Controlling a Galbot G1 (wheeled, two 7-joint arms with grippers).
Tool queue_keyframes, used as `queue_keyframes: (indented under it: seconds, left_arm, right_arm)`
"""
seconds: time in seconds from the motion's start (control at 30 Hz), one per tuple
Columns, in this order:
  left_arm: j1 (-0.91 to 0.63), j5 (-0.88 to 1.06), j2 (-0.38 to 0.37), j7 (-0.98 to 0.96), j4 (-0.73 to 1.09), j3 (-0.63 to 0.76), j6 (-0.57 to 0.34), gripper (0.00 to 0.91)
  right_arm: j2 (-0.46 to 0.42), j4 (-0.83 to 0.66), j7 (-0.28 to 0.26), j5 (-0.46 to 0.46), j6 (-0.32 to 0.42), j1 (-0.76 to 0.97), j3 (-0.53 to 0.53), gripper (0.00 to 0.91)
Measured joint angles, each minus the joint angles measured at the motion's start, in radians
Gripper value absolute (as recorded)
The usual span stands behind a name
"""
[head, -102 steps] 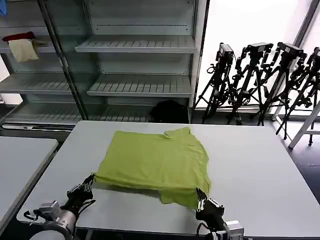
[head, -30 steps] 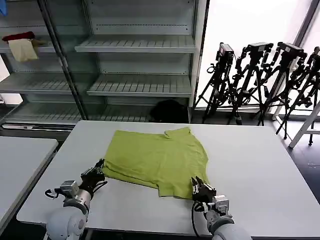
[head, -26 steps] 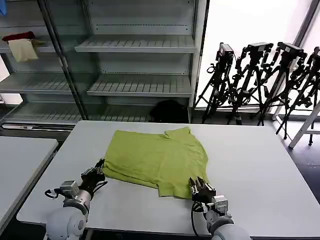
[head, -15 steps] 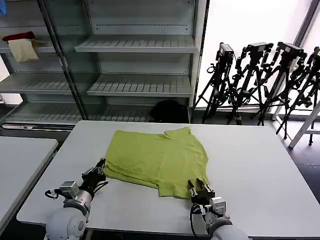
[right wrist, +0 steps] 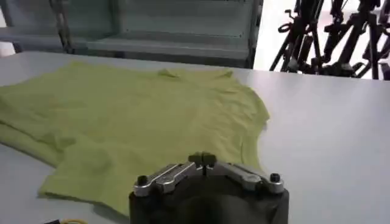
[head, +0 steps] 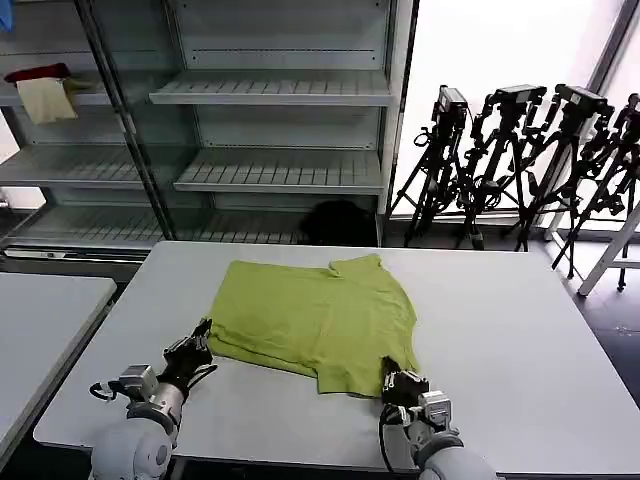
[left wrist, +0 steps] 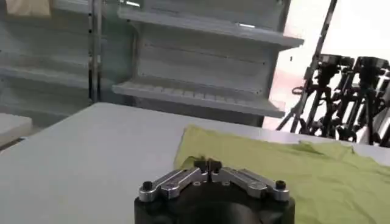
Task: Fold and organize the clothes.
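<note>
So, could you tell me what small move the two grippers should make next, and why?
Probably keep the left gripper nearly still while the right draws its corner a little right and back, then let go. The left gripper and right gripper sit shut at the near corners of the T-shirt, which lies flat on the table, so the near hem looks ready to release.

Grey table (head: 520, 330) before me; empty metal shelving (head: 280, 95) behind; black tripods (head: 520, 150) against bright window (head: 500, 45), my right.
</note>
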Motion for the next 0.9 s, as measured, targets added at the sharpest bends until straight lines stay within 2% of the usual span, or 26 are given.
queue_keyframes:
  seconds: [0.5, 0.9]
  left_arm:
    - [-0.021, -0.005, -0.001, -0.001, 0.007, 0.0, 0.0, 0.0]
    - [-0.051, 0.001, -0.011, -0.009, 0.026, 0.013, 0.006, 0.0]
  right_arm:
    - [-0.005, 0.025, 0.021, 0.04, -0.001, 0.039, 0.043, 0.0]
    - [0.001, -0.02, 0.031, 0.05, -0.001, 0.099, 0.074, 0.0]
